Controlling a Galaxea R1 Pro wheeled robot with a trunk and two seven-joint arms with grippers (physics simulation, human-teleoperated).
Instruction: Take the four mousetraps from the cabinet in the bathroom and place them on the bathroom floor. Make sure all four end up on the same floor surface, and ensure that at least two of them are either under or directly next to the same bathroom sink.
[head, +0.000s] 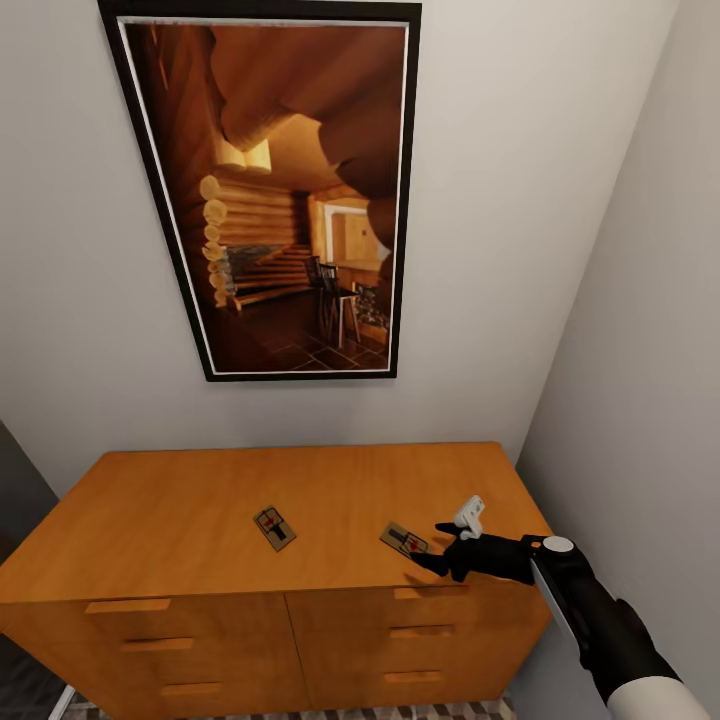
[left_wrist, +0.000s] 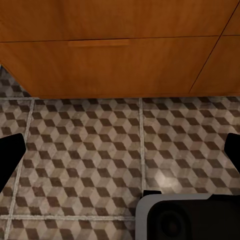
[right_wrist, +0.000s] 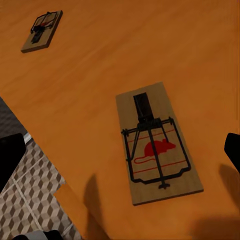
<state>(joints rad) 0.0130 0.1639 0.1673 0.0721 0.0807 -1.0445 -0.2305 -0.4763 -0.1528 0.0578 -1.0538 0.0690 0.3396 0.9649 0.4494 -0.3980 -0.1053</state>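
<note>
While two mousetraps lie on the cabinet (head: 200, 510) top, the pick-up of the nearer mousetrap (head: 404, 540) appears to be in hand: the right gripper (head: 437, 545) is held wide open just beside it, with nothing grasped. The other mousetrap (head: 274, 527) rests well apart, toward the middle. A lowering and closing over the board is judged necessary next. The left gripper (left_wrist: 120, 152), open and empty, is pointed at the bathroom floor (left_wrist: 90, 150). The drawers are shut, so any contents cannot be told.
</note>
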